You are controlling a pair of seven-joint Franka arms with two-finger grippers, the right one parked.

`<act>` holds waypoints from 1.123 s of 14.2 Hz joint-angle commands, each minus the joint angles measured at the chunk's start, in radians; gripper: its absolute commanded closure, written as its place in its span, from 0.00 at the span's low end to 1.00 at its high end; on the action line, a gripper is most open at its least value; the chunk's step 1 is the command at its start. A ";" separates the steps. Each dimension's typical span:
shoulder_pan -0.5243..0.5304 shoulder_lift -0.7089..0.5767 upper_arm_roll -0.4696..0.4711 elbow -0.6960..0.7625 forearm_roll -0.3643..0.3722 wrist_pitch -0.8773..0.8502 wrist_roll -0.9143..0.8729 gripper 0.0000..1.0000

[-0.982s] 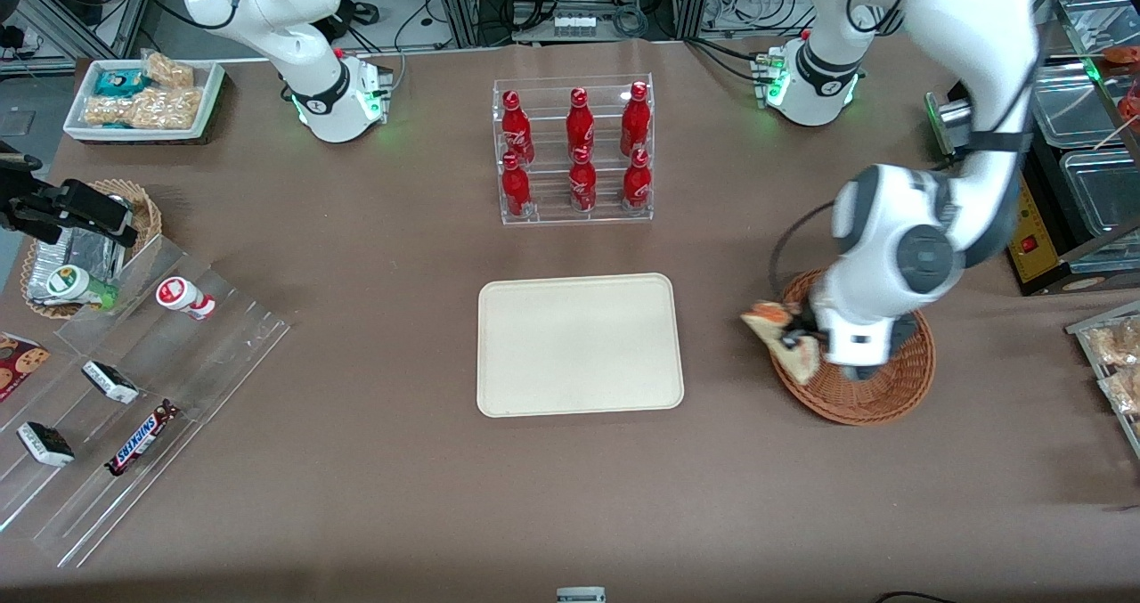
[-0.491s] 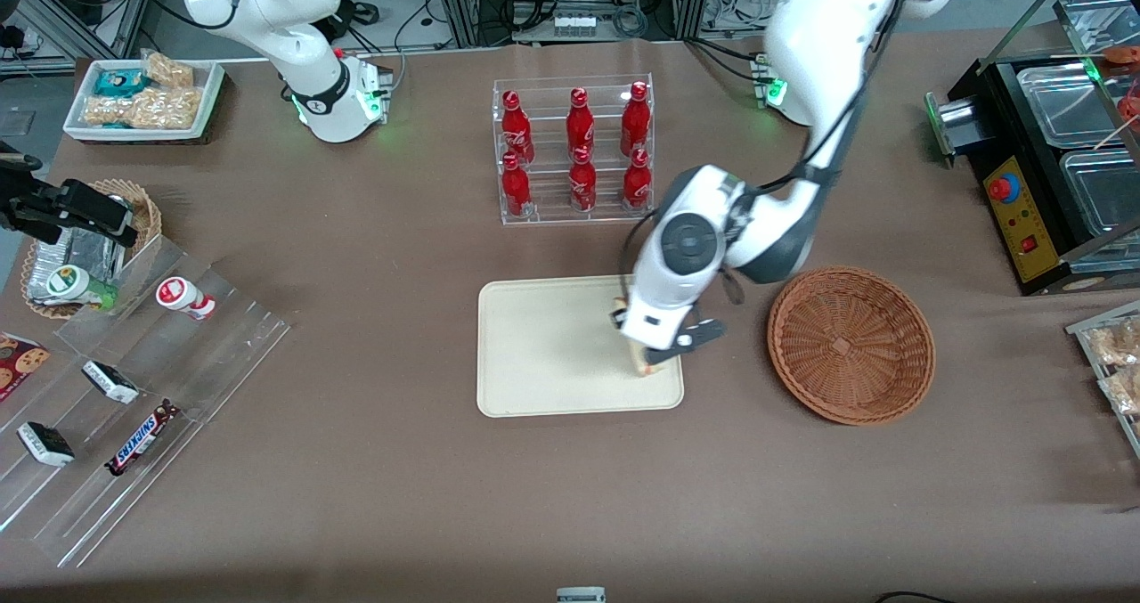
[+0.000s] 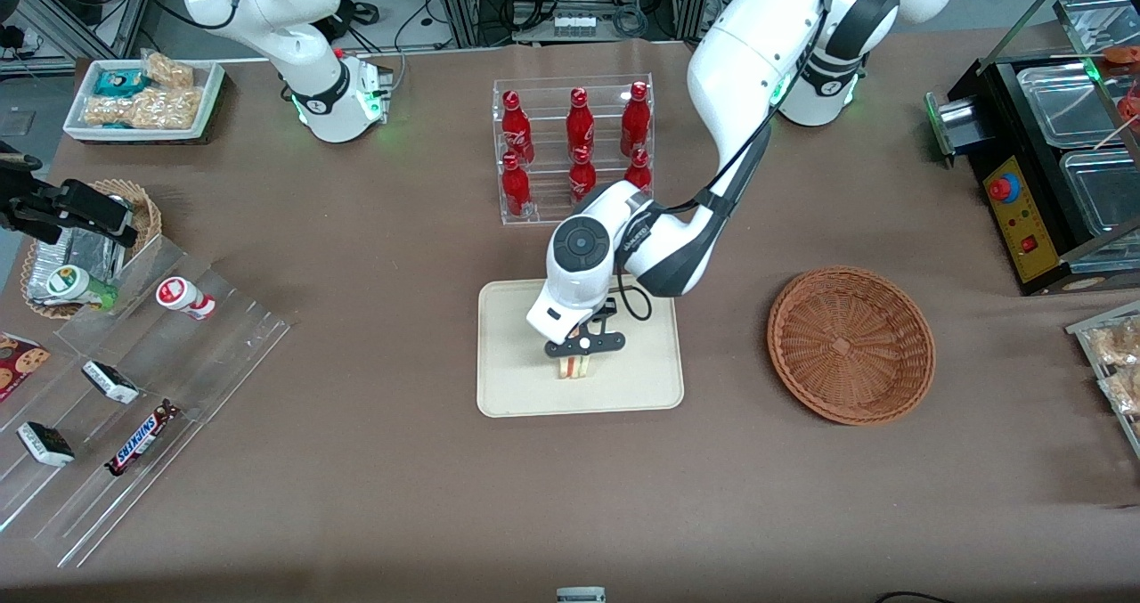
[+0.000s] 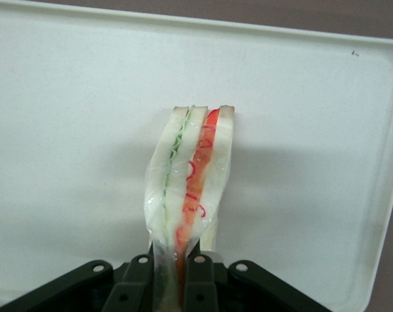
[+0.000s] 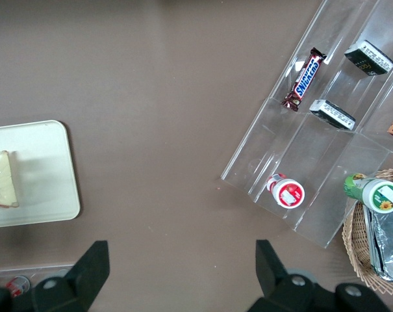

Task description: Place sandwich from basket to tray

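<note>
While clamped on the sandwich, tool over the tray, basket well apart

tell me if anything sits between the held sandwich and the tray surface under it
Nothing visible does. The gripper is shut on the sandwich, holding it on edge over the tray, and the tray around it is bare in the wrist view.
</note>
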 commanded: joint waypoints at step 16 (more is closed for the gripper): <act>0.151 -0.360 0.021 -0.130 0.030 -0.326 0.040 0.00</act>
